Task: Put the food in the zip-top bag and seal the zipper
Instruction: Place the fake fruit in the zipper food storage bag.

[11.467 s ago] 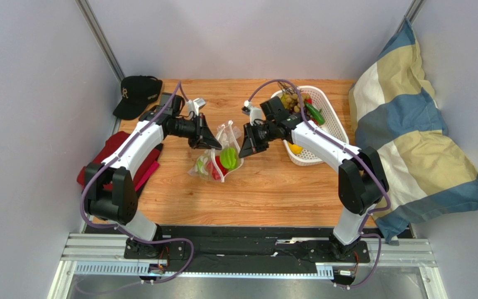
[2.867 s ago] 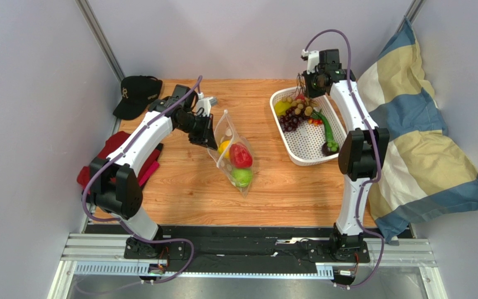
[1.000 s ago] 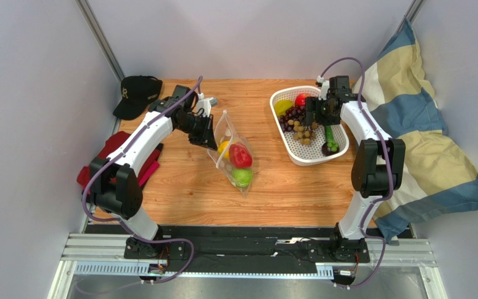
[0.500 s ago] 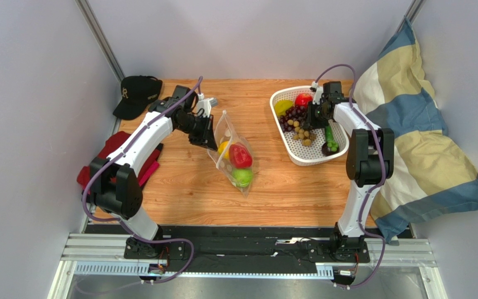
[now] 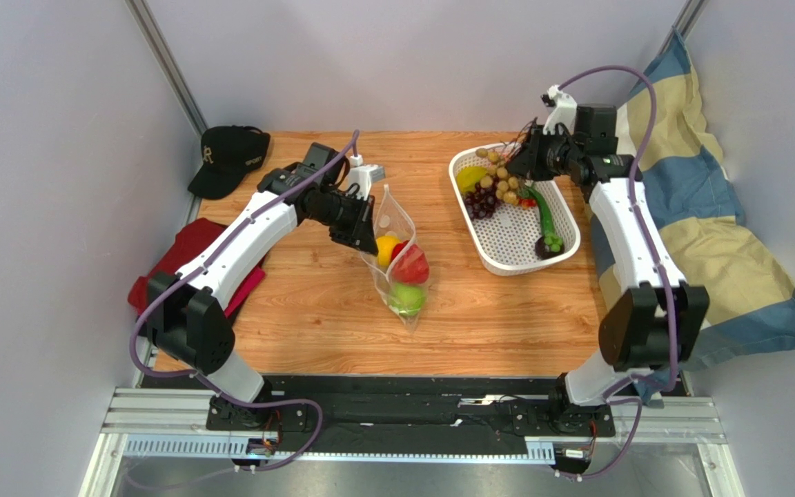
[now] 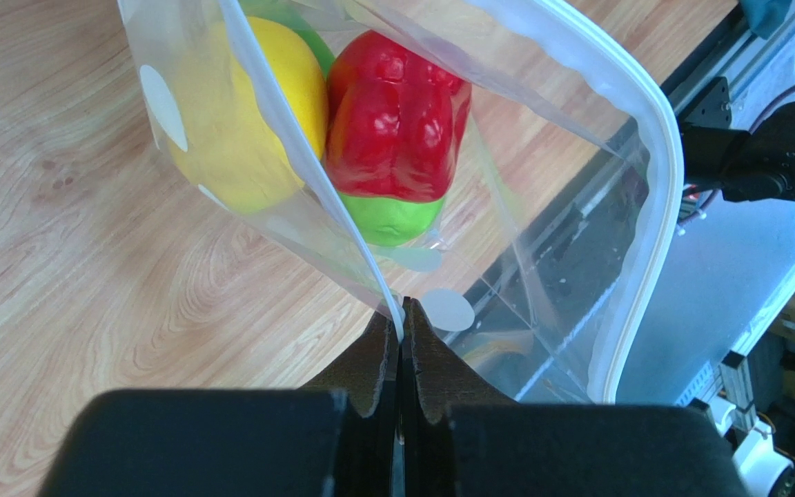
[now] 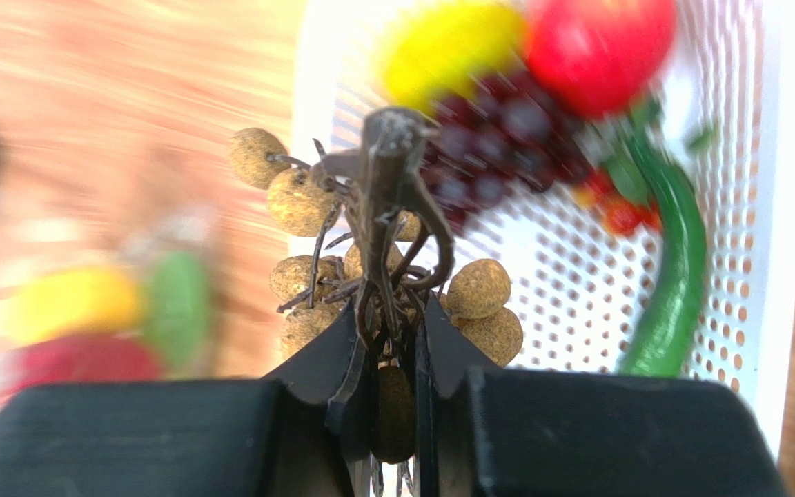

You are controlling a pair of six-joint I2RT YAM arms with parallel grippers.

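The clear dotted zip-top bag (image 5: 400,271) hangs open at table centre with a yellow lemon (image 5: 384,249), a red pepper (image 5: 413,265) and a green piece (image 5: 407,299) inside. My left gripper (image 5: 365,228) is shut on the bag's near rim (image 6: 371,274); the far zipper strip (image 6: 653,155) gapes apart from it. The lemon (image 6: 251,114) and pepper (image 6: 396,114) show through the plastic. My right gripper (image 5: 523,164) is shut on the stem of a tan grape bunch (image 5: 497,178), held above the basket's far-left part. In the right wrist view the bunch (image 7: 479,290) sits between my fingers (image 7: 391,321).
The white basket (image 5: 570,243) at right holds a yellow fruit (image 5: 469,178), purple grapes (image 5: 481,203), a red fruit (image 7: 599,36) and a long green pepper (image 5: 545,215). A black cap (image 5: 227,155) lies back left, a red cloth (image 5: 179,264) at left, a striped pillow (image 5: 692,238) at right.
My right gripper closed on the tan grape bunch in the basket and lifted it up and back. My left arm shifted the bag slightly right and towards the front.
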